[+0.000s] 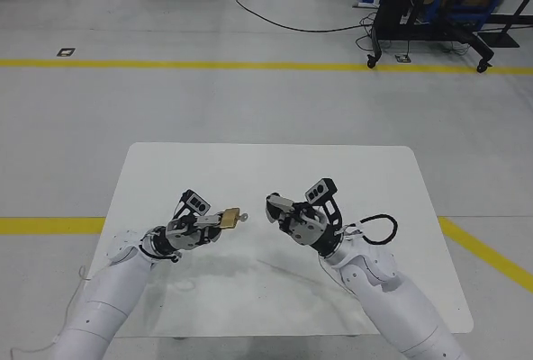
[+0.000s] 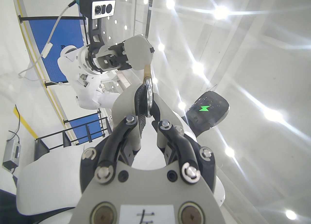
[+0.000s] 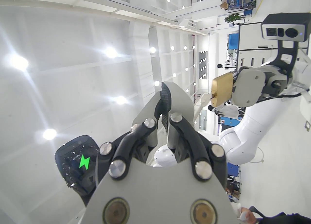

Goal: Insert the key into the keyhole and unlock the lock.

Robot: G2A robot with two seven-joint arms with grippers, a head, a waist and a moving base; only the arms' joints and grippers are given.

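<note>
White table (image 1: 383,180) lies beneath both arms. Left gripper (image 1: 220,219) is clamped on the brass lock (image 1: 231,216), held in the air over the table's middle. Right gripper (image 1: 274,205), fingers pressed together, faces the lock from nearby without touching it.

White shells are seen along the right arm (image 1: 383,279); the left gripper (image 2: 148,93) is built grey, with black linkages (image 2: 116,135) pinned by silver screws (image 2: 190,170).

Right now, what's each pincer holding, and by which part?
Left pincer grips the brass padlock by its silver shackle end. Right pincer is shut, with nothing visible in it.
</note>
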